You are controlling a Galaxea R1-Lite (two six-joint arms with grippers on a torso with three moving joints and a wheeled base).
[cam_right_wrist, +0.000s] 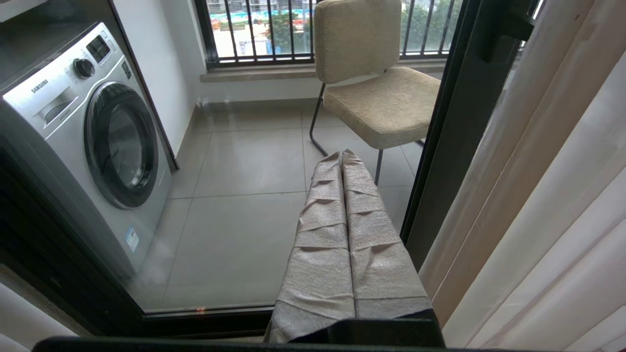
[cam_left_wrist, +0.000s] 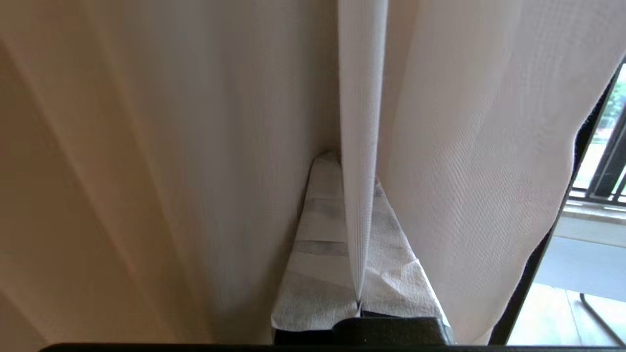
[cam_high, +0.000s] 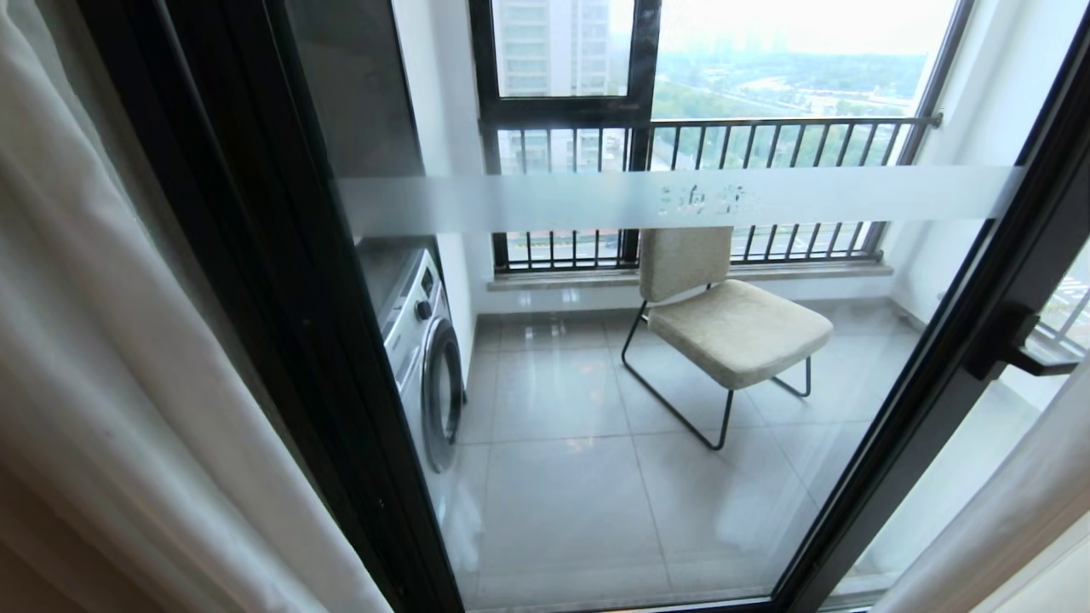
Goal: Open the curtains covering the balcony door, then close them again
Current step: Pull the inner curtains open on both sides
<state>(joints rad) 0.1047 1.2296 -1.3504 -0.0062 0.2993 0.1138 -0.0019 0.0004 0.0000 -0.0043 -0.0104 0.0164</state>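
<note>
The balcony door (cam_high: 681, 200), clear glass with a frosted band in a black frame, stands uncovered in the head view. The curtains hang bunched at its left (cam_high: 102, 340) and right (cam_high: 1005, 511) edges. In the left wrist view my left gripper (cam_left_wrist: 354, 171) is shut on a narrow vertical fold of the sheer white curtain (cam_left_wrist: 362, 98), with beige drape (cam_left_wrist: 122, 146) beside it. My right gripper (cam_right_wrist: 342, 154) is shut on nothing and points at the lower door glass, with the right-hand curtains (cam_right_wrist: 547, 195) alongside. Neither gripper shows in the head view.
Behind the glass stand a washing machine (cam_high: 426, 358) on the left and a beige chair (cam_high: 724, 323) in the middle of the tiled balcony. The door's black handle (cam_high: 1018, 345) sticks out on the right frame. A railed window (cam_high: 724, 145) is at the back.
</note>
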